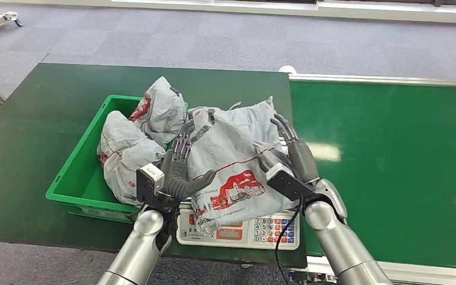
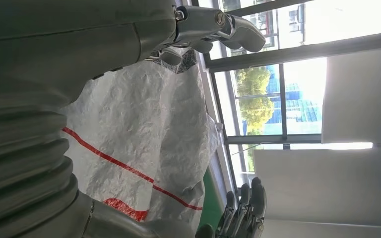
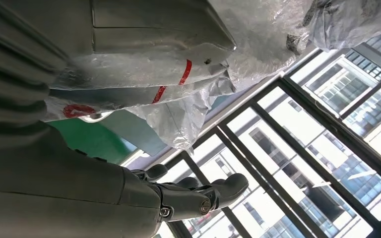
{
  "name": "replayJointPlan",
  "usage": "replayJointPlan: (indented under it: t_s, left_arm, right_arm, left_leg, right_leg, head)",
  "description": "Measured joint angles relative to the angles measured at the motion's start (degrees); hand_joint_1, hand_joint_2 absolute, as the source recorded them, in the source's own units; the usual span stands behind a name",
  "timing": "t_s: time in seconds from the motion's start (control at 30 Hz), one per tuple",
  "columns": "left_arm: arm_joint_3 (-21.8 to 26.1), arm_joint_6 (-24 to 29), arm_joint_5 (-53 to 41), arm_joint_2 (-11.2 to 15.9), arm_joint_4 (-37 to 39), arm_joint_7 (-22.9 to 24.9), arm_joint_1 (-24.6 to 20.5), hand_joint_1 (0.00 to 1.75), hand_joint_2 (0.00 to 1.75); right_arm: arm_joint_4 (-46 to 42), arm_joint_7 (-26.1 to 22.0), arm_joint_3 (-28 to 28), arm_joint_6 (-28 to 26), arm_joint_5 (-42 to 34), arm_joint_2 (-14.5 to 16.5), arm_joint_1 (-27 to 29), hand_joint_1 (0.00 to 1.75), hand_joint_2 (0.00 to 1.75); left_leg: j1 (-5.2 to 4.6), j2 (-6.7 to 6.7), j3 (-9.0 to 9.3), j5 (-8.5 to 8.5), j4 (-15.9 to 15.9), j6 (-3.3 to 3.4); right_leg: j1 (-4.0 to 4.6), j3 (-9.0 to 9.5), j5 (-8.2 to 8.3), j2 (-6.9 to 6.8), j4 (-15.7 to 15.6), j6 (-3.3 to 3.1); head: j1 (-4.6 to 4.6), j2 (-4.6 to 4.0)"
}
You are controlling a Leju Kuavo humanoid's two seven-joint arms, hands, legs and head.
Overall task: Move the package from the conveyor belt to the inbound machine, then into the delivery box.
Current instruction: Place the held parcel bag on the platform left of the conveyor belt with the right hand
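Package (image 1: 231, 160) sits dead centre of the head view: one crinkly grey plastic mailer with a red and white print, held between the left hand (image 1: 178, 172) and right hand (image 1: 294, 157), fingers pressed on its sides, right above the white scale (image 1: 255, 231). Two more grey bags (image 1: 136, 139) fill one green bin (image 1: 74, 184) at left.

Left wrist view: grey wrinkled plastic with red lines, centre-left.

Right wrist view: same bag along the top.

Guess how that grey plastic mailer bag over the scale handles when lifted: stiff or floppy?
Likely floppy: the crinkled grey plastic mailer bag sags between the left hand and right hand. Probably light, bulging softly. Its film looks glossy, so perhaps slippery.
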Motion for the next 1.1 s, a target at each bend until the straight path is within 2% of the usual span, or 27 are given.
replayJointPlan:
  t_s: [0.07, 0.33, 0.47, 0.63, 0.8, 0.93, 1.1]
  left_arm:
    - [0.0, -0.2, 0.0, 0.0, 0.0, 0.0, 0.0, 0.00, 1.75]
    - [0.0, -1.8, 0.3, 0.0, 1.0, 0.0, -0.3, 0.00, 1.75]
    - [0.0, -2.0, 0.4, -0.1, 1.6, 0.0, -0.3, 0.00, 1.75]
    - [0.0, -2.0, 0.5, -0.2, 1.9, 0.0, -0.3, 0.00, 1.75]
    - [0.0, -1.9, 0.5, -0.2, 1.9, 0.0, 0.0, 0.00, 1.75]
    - [0.3, -1.7, 0.5, -0.2, 1.9, 0.0, 0.4, 0.00, 1.75]
    - [1.2, -1.5, 0.5, -0.1, 1.9, 0.0, 0.6, 0.00, 1.75]
  right_arm:
    - [-0.9, -0.7, -0.1, -1.0, -0.1, -0.3, 0.5, 0.00, 1.75]
    - [-11.9, -8.4, -3.0, -9.8, -5.6, -2.2, 7.8, 0.00, 1.75]
    - [-19.5, -9.0, -4.6, -10.6, -10.0, -3.1, 11.6, 0.00, 1.75]
    - [-23.8, -9.1, -5.5, -10.9, -10.9, -3.8, 13.5, 0.00, 1.75]
    - [-27.4, -9.1, -8.3, -16.2, -12.6, -4.3, 16.1, 0.00, 1.75]
    - [-28.1, -8.5, -13.5, -19.3, -13.0, -4.7, 19.4, 0.00, 1.75]
    - [-21.1, -8.3, -20.5, -17.0, -13.4, -4.7, 20.3, 0.00, 1.75]
  left_leg:
    - [0.00, 0.00, 0.01, 0.00, 0.0, 0.00]
    - [0.00, 0.00, -0.02, -0.04, 0.0, -0.01]
    - [0.00, 0.01, -0.06, -0.06, 0.0, -0.01]
    - [0.00, 0.05, -0.04, -0.05, 0.0, -0.02]
    - [0.00, 0.02, -0.03, -0.04, 0.0, -0.02]
    - [-0.01, -0.02, -0.09, -0.07, 0.0, 0.01]
    - [-0.01, -0.01, -0.09, -0.10, 0.0, 0.04]
  right_leg:
    - [0.00, -0.01, 0.00, 0.00, 0.0, 0.00]
    - [0.00, -0.03, -0.01, 0.00, 0.0, 0.01]
    - [-0.01, -0.06, -0.02, 0.00, 0.0, 0.01]
    - [0.00, -0.07, -0.01, 0.01, 0.0, 0.01]
    - [0.00, -0.03, -0.01, 0.00, 0.0, 0.01]
    - [-0.01, -0.04, -0.02, -0.03, 0.0, 0.02]
    - [-0.02, -0.03, -0.02, -0.04, 0.0, 0.02]
  head:
    - [0.00, 0.00]
    - [0.01, 0.00]
    - [0.01, 0.00]
    - [0.01, 0.00]
    - [0.01, 0.00]
    - [0.01, 0.00]
    - [0.01, 0.00]
